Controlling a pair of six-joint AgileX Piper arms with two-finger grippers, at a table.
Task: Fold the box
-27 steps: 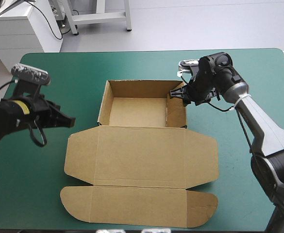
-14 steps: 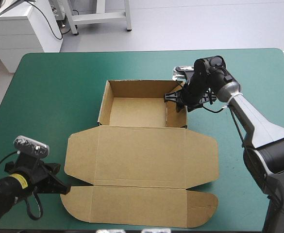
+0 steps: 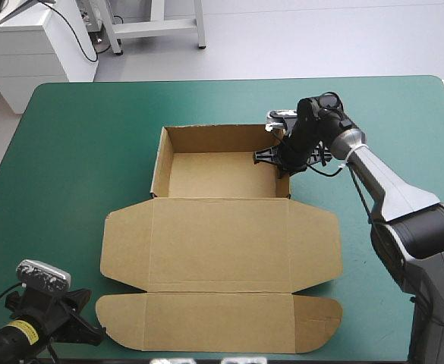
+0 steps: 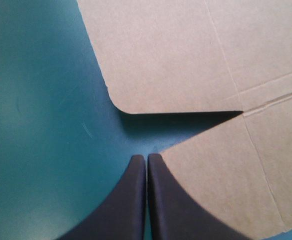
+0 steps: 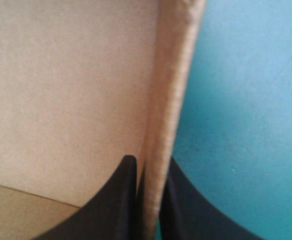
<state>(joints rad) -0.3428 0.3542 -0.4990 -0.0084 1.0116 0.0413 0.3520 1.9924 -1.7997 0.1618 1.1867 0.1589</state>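
While my right gripper (image 3: 269,157) arches down, pinching the box (image 3: 222,243) wall, my left gripper (image 4: 146,157) crouches low beside the box. Its fingers meet, empty.

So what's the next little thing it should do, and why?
Probably nudge the left gripper forward under the flat lid flap of the box to start lifting it. Its fingers are shut, tips above the teal-green cover near that flap's edge, while the right gripper is shut on the tray's right wall, steadying it.

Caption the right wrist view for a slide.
Right hand shut on a side wall of the box, teal-green cover beyond.
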